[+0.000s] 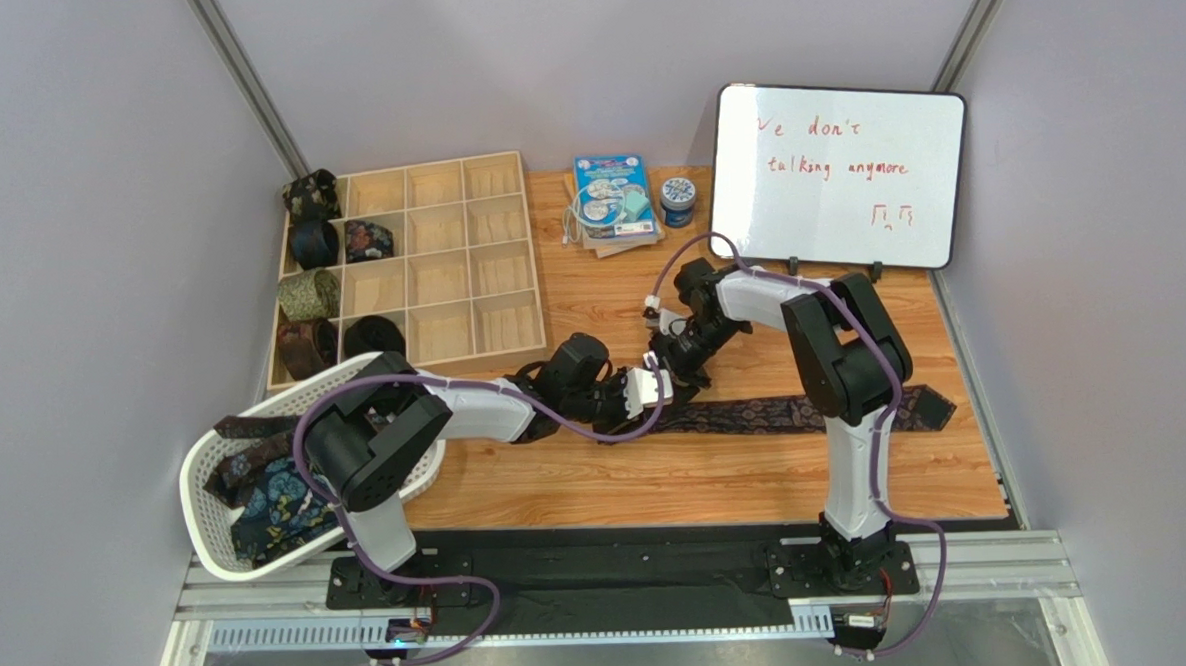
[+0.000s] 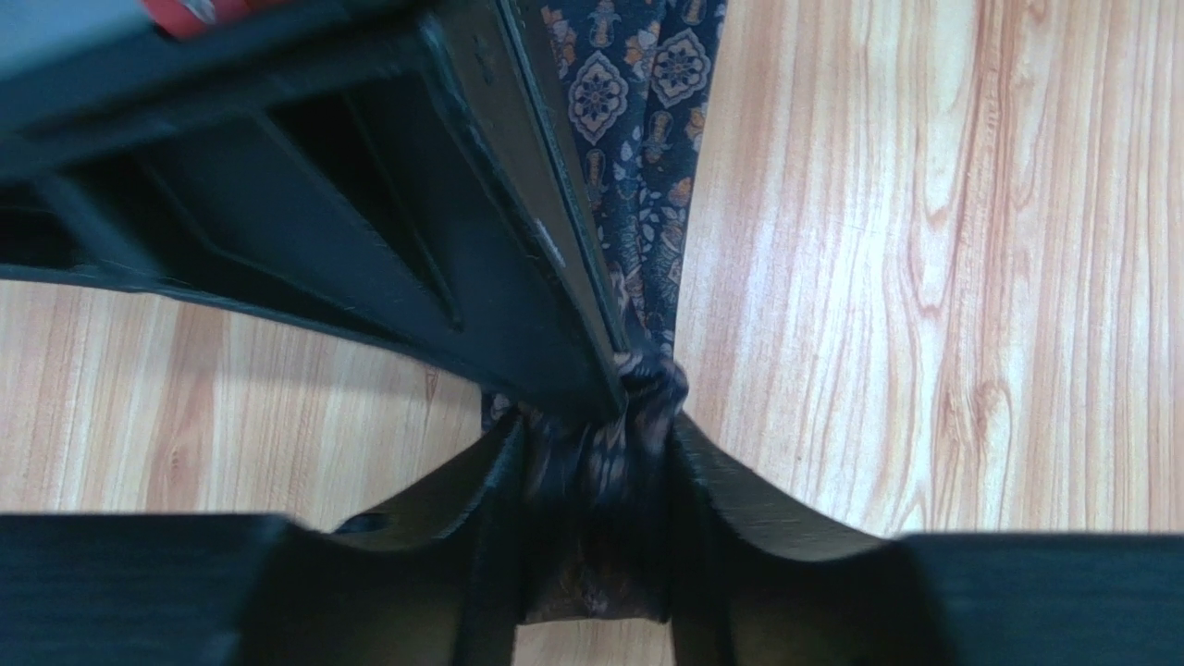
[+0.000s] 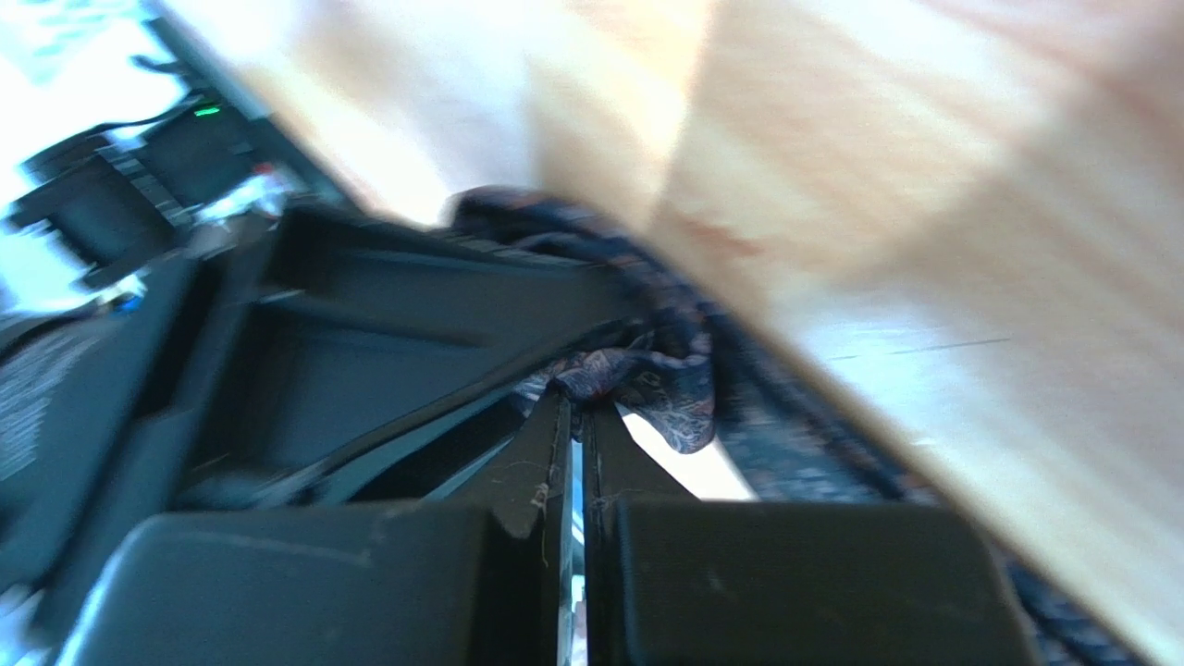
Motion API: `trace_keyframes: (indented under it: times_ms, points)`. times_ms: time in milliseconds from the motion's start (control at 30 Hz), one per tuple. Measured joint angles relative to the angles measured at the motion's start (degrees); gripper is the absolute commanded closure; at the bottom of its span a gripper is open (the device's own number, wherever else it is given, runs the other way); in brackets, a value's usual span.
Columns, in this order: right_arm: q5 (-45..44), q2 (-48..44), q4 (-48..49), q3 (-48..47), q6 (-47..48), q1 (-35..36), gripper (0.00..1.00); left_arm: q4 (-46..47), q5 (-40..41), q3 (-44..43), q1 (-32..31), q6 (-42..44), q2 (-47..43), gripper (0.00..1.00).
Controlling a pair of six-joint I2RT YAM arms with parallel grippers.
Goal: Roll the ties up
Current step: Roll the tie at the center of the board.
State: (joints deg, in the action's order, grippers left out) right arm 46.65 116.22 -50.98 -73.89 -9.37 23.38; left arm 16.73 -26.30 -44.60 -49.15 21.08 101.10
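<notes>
A long, narrow tie lay flat across the wooden table, running from the centre of the top view out to a pointed end at the right. Its cloth was dark navy, printed with small pale medallions and paisley shapes, as the left wrist view showed in the strip at upper centre. At its centre end the fabric was gathered into a tight, creased bunch.

The left gripper was opening around that bunch, one black finger on each side. The right gripper had its fingers pressed almost together, with a fold of the same tie pinched at their tips; that view was blurred, so finer detail was lost.

At upper left of the top view stood a pale wooden box divided into a grid of square cells. Rolled ties sat as small dark coils down its left-hand column, with two more in the next column.

At lower left a white mesh basket, oval with a perforated plastic wall, held loose ties in a heap, one with a blue floral print and a brown one draped over the rim.

A whiteboard with red handwriting leaned at upper right.
</notes>
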Motion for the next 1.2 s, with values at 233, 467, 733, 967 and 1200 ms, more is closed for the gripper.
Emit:
trace_keyframes:
  times_ms: [233,467,733,967,1200]
  points:
    - [-4.76,1.14,-0.39,1.14,-0.07,-0.72,1.0,0.39,-1.92,0.79,0.31,-0.63,-0.42,0.28]
    - [-6.91,1.14,-1.22,1.07,-0.11,-0.76,1.0,3.56,-2.25,4.92,2.01,-1.46,-2.64,0.2]
    - [-7.85,1.66,-2.56,0.24,-0.26,-0.74,1.0,9.18,-4.96,7.1,2.84,-1.79,-3.02,0.24]
    - [-7.54,2.75,-4.02,-0.92,-0.31,-0.76,1.0,15.87,-6.64,6.71,2.84,-4.02,-1.14,0.5]
    - [-6.95,2.97,-4.28,-1.11,-0.22,-0.76,1.0,13.66,-7.74,2.6,2.75,-2.73,0.98,0.3]
